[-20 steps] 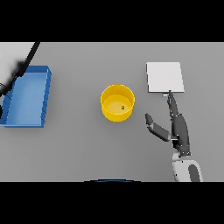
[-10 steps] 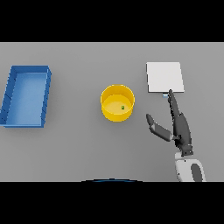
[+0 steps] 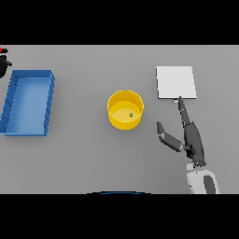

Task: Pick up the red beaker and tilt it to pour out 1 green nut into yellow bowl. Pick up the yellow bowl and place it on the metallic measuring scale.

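R hand (image 3: 192, 139): you've got it open, fingers straight and pointing up-table, thumb splayed out to the left. Holds nothing. Fingertips reach the near edge of the scale; can't tell if they touch it.
Yellow bowl (image 3: 125, 109): upright on the grey table (image 3: 84, 158), mid-scene, left of your R hand and apart from it. Not on the scale.
Green nut (image 3: 131, 114): one small green piece inside the bowl, right of centre on its floor.
Metallic measuring scale (image 3: 175, 82): flat pale square pad, up-right of the bowl, nothing on top.
Blue tray (image 3: 28, 102): open-top box at far left, well apart from the bowl.
L hand (image 3: 3, 65): only a dark bit shows at the left edge, above the tray; can't tell its fingers.
Red beaker (image 3: 3, 50): red sliver at the left edge, just above the L hand; mostly out of view.
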Motion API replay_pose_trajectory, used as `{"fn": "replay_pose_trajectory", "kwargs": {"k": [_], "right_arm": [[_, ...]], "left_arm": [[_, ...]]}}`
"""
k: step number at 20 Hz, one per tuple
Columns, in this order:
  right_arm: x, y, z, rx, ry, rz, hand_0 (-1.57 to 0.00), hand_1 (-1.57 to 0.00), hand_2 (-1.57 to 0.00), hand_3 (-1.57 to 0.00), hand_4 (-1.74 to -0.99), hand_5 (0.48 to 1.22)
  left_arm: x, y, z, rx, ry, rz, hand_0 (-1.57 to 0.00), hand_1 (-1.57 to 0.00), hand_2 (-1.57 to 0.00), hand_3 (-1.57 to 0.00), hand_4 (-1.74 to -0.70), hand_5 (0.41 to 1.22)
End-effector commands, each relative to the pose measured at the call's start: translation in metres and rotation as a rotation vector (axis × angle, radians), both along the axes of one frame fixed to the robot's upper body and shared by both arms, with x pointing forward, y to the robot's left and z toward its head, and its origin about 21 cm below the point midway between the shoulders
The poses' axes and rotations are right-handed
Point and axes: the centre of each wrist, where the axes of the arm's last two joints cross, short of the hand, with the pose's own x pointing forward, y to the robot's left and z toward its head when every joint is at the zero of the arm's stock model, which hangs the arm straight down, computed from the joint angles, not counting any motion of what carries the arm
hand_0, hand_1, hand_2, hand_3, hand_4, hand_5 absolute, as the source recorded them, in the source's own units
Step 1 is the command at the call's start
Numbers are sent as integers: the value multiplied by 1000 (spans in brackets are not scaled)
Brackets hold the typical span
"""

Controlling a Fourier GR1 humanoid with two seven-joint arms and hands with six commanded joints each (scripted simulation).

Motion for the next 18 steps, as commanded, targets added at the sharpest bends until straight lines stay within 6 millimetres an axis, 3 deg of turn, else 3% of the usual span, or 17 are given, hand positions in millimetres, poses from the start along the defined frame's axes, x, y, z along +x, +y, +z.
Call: {"fn": "replay_pose_trajectory", "kwargs": {"k": [1, 6, 8, 10, 11, 12, 13, 14, 16, 18], "right_arm": [[-1, 2, -2, 8, 7, 6, 1, 1, 1, 1, -1217, 664], [-1, 1, 3, 7, -1, 13, 1, 1, 1, 1, -1216, 667], [-3, -1, -2, -6, 7, 2, 1, 1, 1, 1, -1207, 665], [-2, 4, 0, -1, -3, 6, 1, 1, 1, 1, -1205, 664], [-3, 0, -1, -1, -13, 9, 1, 1, 1, 1, -1202, 667], [-4, 1, -3, -2, -8, 5, 1, 1, 1, 1, -1197, 664], [-3, 3, -2, 4, -4, 6, 1, 1, 1, 1, -1192, 663], [-2, 4, -3, 7, -3, 9, 1, 1, 1, 1, -1188, 663], [-4, 1, -2, -2, -16, -2, 1, 1, 1, 1, -1185, 665], [-6, 2, -1, -6, -13, 4, 1, 1, 1, 1, -1182, 667]], "left_arm": [[-6, 3, -7, -15, 6, 20, -1571, -1571, -1571, -1449, -1741, 1221], [-25, 0, -33, -70, 37, 68, -1571, -1571, -1571, -1521, -1741, 1199], [-28, -1, -35, -72, 53, 82, -1571, -1571, -1571, -1539, -1741, 1117], [-33, -6, -43, -60, 79, 83, -1571, -1571, -1571, -1551, -1741, 967], [-33, -4, -42, -43, 92, 70, -1571, -1571, -1571, -1555, -1667, 908], [-34, -3, -38, -32, 124, 54, -1571, -1571, -1571, -1503, -1530, 865], [-37, -4, -38, -37, 162, 14, -1564, -1449, -1432, -1362, -1374, 830], [-41, -3, -39, -55, 205, -22, -1457, -1180, -1187, -1129, -1229, 803], [-44, -1, -34, -70, 294, -68, -932, -755, -767, -722, -1034, 758], [-46, 3, -31, -63, 326, -99, -596, -483, -490, -462, -916, 723]]}}
